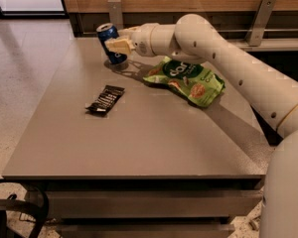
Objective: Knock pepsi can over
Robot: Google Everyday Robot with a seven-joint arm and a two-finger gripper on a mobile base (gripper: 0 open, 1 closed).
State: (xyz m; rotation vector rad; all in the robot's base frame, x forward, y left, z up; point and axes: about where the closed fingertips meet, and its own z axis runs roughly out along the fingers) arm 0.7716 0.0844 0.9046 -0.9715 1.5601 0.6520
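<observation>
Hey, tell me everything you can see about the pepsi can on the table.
The pepsi can is a small blue metal-looking cylinder with a silver top rim. It is tilted at the table's far left corner, its top seemingly leaning slightly left. The gripper is against its right side, covering part of its middle. Nothing else touches it.

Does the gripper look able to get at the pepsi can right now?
Likely yes: the gripper is right against the pepsi can at the far end of the table, nothing between them; the green chip bag lies clear.
</observation>
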